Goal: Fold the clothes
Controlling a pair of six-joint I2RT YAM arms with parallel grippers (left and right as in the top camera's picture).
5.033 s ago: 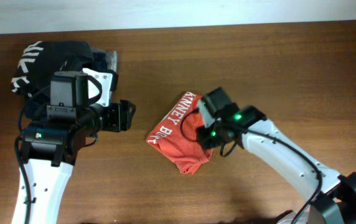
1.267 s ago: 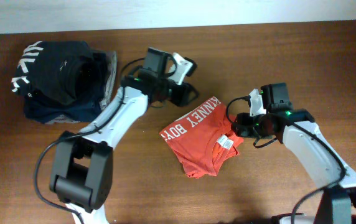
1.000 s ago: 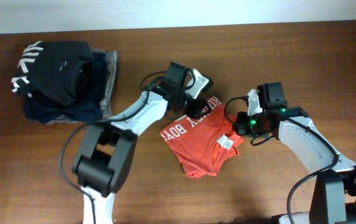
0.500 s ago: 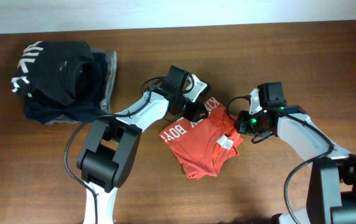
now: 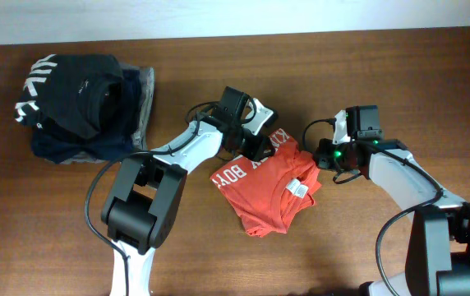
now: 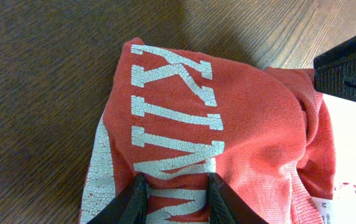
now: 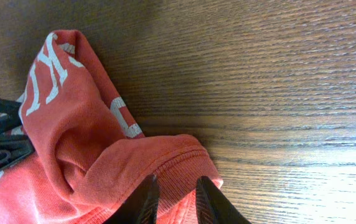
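The clothes, an orange-red T-shirt (image 5: 260, 193) with white lettering, lie crumpled in the middle of the table. My left gripper (image 5: 260, 146) is at the shirt's top edge. In the left wrist view (image 6: 177, 200) its fingers (image 6: 135, 202) stand apart over the lettered cloth (image 6: 240, 106). My right gripper (image 5: 322, 156) is at the shirt's upper right corner. The right wrist view shows the gripper (image 7: 177, 200) part open at the ribbed hem of the shirt (image 7: 72, 143), which bunches up just off the wood.
A pile of dark garments (image 5: 87, 107) sits at the back left, with a black one with white letters (image 5: 36, 82) on top. A white label (image 5: 298, 189) shows on the shirt. The right arm's black gripper (image 6: 349, 62) sits close beside the left gripper.
The left gripper has come down onto the shirt's top edge and stayed there. The right gripper shifted slightly up and right at the shirt's corner, and its jaws narrowed on the hem.
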